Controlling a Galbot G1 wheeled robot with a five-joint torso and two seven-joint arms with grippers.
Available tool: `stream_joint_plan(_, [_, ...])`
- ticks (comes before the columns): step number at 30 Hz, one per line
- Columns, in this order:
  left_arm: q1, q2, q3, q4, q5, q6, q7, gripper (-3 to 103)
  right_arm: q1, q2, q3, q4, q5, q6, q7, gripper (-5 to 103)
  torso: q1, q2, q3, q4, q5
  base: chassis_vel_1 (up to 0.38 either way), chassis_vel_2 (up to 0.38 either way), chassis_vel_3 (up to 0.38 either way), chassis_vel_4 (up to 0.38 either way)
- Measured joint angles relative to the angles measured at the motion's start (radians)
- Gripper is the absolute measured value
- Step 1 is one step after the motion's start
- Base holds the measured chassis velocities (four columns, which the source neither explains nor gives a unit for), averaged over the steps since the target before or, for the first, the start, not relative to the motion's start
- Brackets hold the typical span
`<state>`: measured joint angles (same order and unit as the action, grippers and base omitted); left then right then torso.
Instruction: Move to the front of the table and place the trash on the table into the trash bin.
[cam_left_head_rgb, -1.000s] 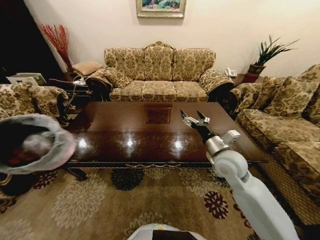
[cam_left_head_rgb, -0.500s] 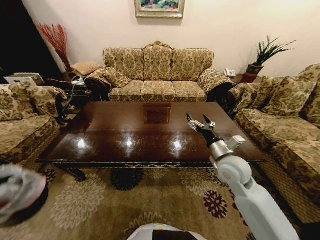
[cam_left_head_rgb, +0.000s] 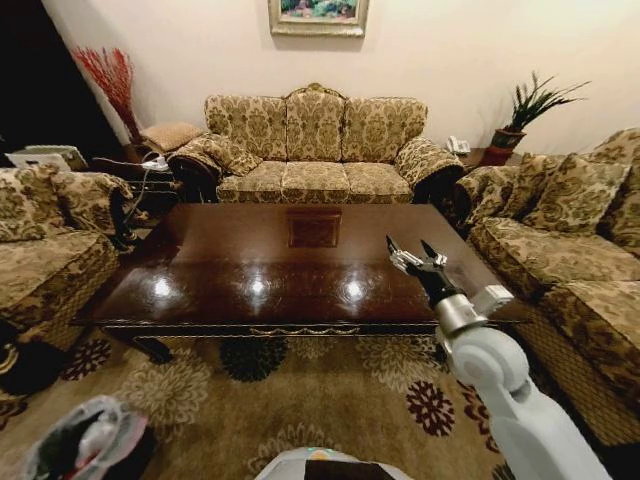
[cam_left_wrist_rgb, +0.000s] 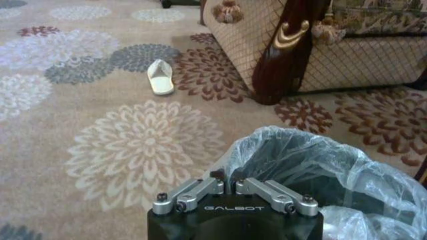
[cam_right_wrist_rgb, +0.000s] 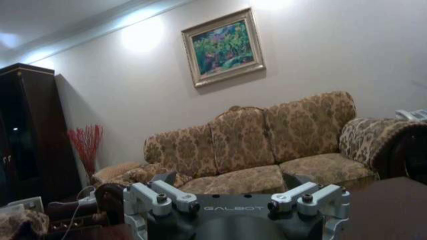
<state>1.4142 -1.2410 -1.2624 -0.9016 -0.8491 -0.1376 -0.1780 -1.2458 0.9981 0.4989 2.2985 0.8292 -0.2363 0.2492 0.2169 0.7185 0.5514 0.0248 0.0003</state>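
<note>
Bin (cam_left_head_rgb: 85, 450) has dropped low-left to carpet level, left pincer (cam_left_wrist_rgb: 235, 192) pinching its liner; right pincer (cam_left_head_rgb: 418, 258) spread over bare worktop (cam_left_head_rgb: 250, 260); clearing appears complete.

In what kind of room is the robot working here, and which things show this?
Most likely a home living room. Patterned sofas stand around a dark glossy coffee table, on a floral carpet, and a framed painting hangs on the wall. The right gripper hovers open above the table.
</note>
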Motion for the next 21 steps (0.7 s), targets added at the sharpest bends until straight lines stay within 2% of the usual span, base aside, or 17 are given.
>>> stream_joint_plan(7, [-0.052, 0.003, 0.012, 0.084, 0.003, -0.052, 0.036, 3, -0.034, 0.015, -0.006, 0.013, -0.021, 0.002, -0.004, 100, 0.000, 0.000, 0.000, -0.0005, -0.0003, 0.000, 0.000, 0.000, 0.000])
stream_joint_plan(9, [-0.054, 0.004, 0.012, 0.092, 0.014, -0.053, 0.033, 3, -0.034, 0.015, -0.006, 0.012, -0.021, 0.003, -0.005, 100, 0.000, 0.000, 0.000, -0.0004, -0.0001, 0.000, 0.000, 0.000, 0.000])
stream_joint_plan(11, [-0.047, -0.005, 0.010, 0.087, 0.039, -0.023, 0.012, 0, -0.030, 0.013, -0.001, 0.003, -0.020, 0.006, -0.009, 100, 0.000, 0.000, 0.000, -0.0001, 0.0004, 0.000, 0.000, 0.000, 0.000])
stream_joint_plan(13, [-0.040, -0.017, 0.005, 0.076, 0.045, -0.004, -0.002, 10, -0.024, 0.013, 0.006, -0.010, -0.018, 0.009, -0.013, 100, 0.000, 0.000, 0.000, 0.0005, 0.0007, 0.000, 0.000, 0.000, 0.000])
stream_joint_plan(14, [-0.040, -0.017, 0.005, 0.076, 0.045, -0.004, -0.002, 10, -0.024, 0.013, 0.006, -0.010, -0.018, 0.009, -0.013, 100, 0.000, 0.000, 0.000, 0.0005, 0.0007, 0.000, 0.000, 0.000, 0.000])
stream_joint_plan(16, [-0.036, -0.026, 0.004, 0.073, 0.069, 0.002, 0.002, 21, -0.019, 0.016, 0.008, -0.022, -0.017, 0.012, -0.017, 100, 0.000, 0.000, 0.000, 0.0003, 0.0003, 0.000, 0.000, 0.000, 0.000])
stream_joint_plan(17, [-0.036, -0.026, 0.004, 0.073, 0.069, 0.002, 0.002, 21, -0.019, 0.016, 0.008, -0.022, -0.017, 0.012, -0.017, 100, 0.000, 0.000, 0.000, 0.0003, 0.0003, 0.000, 0.000, 0.000, 0.000])
stream_joint_plan(20, [-0.017, -0.039, -0.001, 0.048, 0.095, 0.031, 0.020, 37, -0.018, 0.025, 0.008, -0.027, -0.016, 0.014, -0.024, 100, 0.000, 0.000, 0.000, -0.0001, -0.0002, 0.000, 0.000, 0.000, 0.000])
stream_joint_plan(21, [-0.017, -0.039, -0.001, 0.048, 0.095, 0.031, 0.020, 37, -0.018, 0.025, 0.008, -0.027, -0.016, 0.014, -0.024, 100, 0.000, 0.000, 0.000, -0.0001, -0.0002, 0.000, 0.000, 0.000, 0.000])
